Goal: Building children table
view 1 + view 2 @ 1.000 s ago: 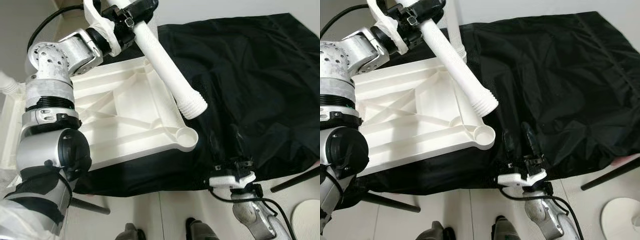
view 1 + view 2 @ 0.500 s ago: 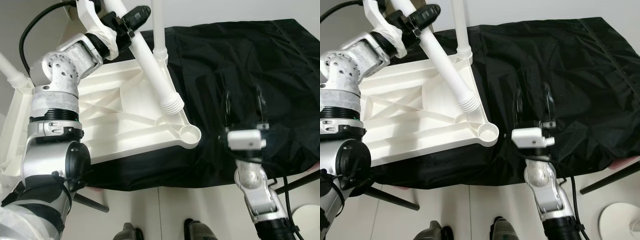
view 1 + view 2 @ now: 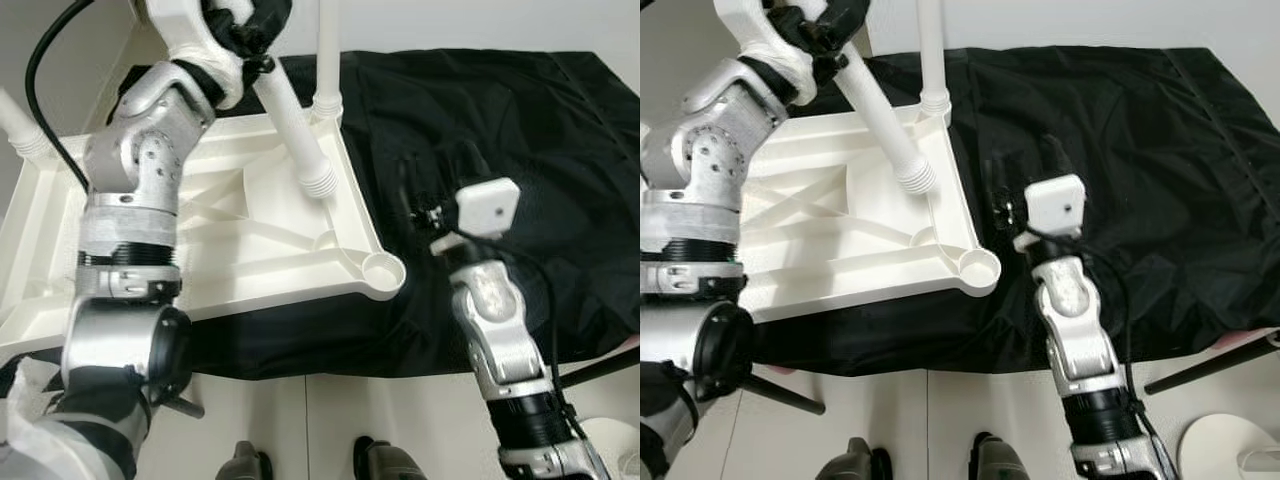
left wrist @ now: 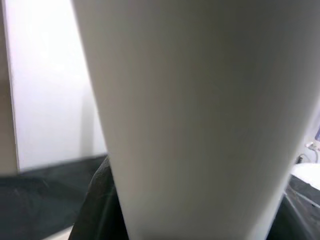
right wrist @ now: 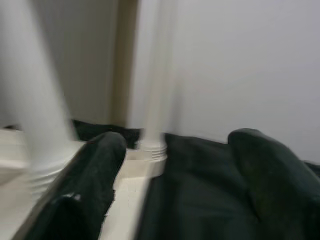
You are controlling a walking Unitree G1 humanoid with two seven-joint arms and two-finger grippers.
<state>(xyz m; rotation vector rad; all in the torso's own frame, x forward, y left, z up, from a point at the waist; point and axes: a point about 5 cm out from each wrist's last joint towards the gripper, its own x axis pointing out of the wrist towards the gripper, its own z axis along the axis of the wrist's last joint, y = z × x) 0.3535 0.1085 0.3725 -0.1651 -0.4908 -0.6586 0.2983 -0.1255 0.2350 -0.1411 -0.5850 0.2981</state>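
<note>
Up top, left gripper [image 3: 243, 22] clamped on the upper shaft of a loose white table leg [image 3: 290, 130]; the left wrist view shows the plain white tube running between the black fingers. Leg slopes down from 11 o'clock toward centre, threaded end [image 3: 318, 182] hanging above the inverted white tabletop [image 3: 250, 255], not seated in anything.

Right gripper [image 3: 1025, 180] raised at about 3 o'clock of the tabletop, over the black cloth [image 3: 520, 130], jaws parted and holding nothing; in the right wrist view its two fingers [image 5: 85, 185] stand well apart with the cloth between them.

Tabletop lies underside up on the cloth, ribs and cross-braces showing. One leg already fitted [image 3: 931, 50], upright at the 12 o'clock corner. Another leg stub [image 3: 20, 125] shows at the 9 o'clock edge. Empty round socket [image 3: 382, 267] at the 4 o'clock corner, near the right gripper.

Judgement: moulded plastic, so light and stiff, but smooth, so the tube could twist or slip in a two-finger pinch. Best hold looks to be on the plain shaft, clear of the ridged thread, which must stay free to enter the socket. The tabletop may slide on the slick cloth when the leg is pressed or turned; the free right gripper could steady the rim beside the socket.

Robot feet [image 3: 250, 465] visible at 6 o'clock on pale floor.
</note>
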